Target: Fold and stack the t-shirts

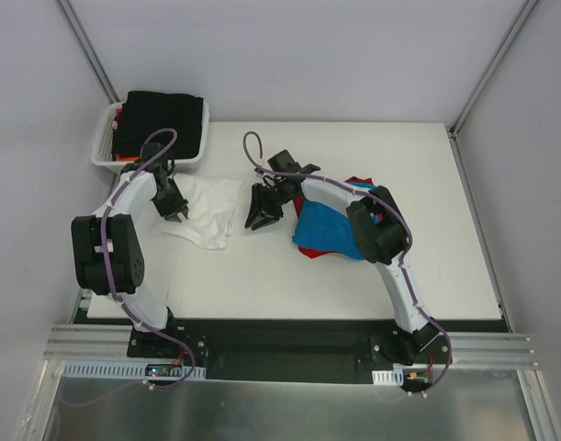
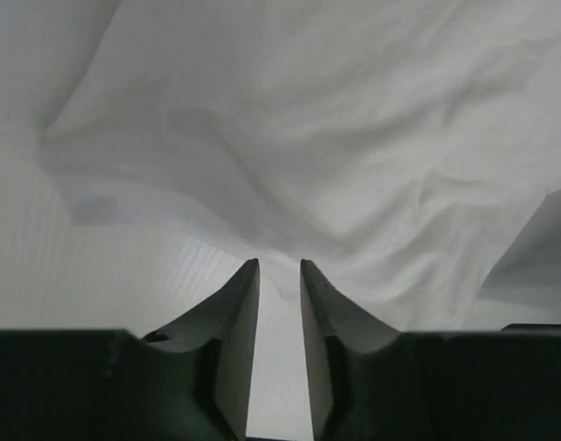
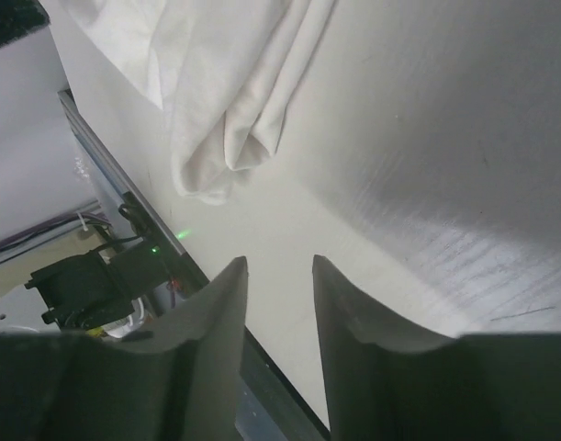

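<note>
Now: flattening step on the white shirt (image 1: 209, 213). Left claw (image 1: 176, 211) is narrowly spread, with the cloth edge right at its tips. Right claw (image 1: 262, 217) is spread and empty over the tabletop (image 1: 262, 276), with the shirt ahead of it, apart. Judged next: both close.

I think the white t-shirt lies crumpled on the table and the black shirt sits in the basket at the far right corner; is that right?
Not quite: the top external view shows the basket at the far left corner, not the right. The black shirt does sit in it, and the white t-shirt lies crumpled on the table.
</note>
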### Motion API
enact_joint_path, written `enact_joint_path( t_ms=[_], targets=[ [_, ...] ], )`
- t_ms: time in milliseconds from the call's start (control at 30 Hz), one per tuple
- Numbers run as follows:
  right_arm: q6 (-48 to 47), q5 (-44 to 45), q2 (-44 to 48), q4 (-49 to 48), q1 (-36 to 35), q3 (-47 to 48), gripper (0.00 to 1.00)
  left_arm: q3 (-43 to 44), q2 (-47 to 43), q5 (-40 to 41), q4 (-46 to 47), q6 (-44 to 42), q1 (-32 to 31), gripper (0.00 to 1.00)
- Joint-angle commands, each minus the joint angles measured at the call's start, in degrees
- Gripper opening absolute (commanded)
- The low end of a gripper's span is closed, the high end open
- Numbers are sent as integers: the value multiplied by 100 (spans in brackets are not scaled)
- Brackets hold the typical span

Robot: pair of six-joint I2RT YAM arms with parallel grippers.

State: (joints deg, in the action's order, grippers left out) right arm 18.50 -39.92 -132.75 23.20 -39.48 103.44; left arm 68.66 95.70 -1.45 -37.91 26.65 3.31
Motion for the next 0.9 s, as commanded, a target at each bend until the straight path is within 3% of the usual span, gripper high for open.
enact_joint_path(
  t_ms=[0,33,267,567,867],
  targets=[
    [-355,-7,547,711,37,405,33,560,-122,-645,293,-178,-155,9],
    [-443,19,609,825,46,423,33,647,-113,-811,310,-265,-199,0],
    [-1155,406,1075,1730,55,274,31,526,220,-620,319,-503,-314,0],
    [-1446,740,1814,1960,72,-263,32,833,590,119,275,-802,-314,0],
    [-1657,810,2042,2180,64,-465,31,1000,1046,-619,504,-759,-314,0]
  ],
)
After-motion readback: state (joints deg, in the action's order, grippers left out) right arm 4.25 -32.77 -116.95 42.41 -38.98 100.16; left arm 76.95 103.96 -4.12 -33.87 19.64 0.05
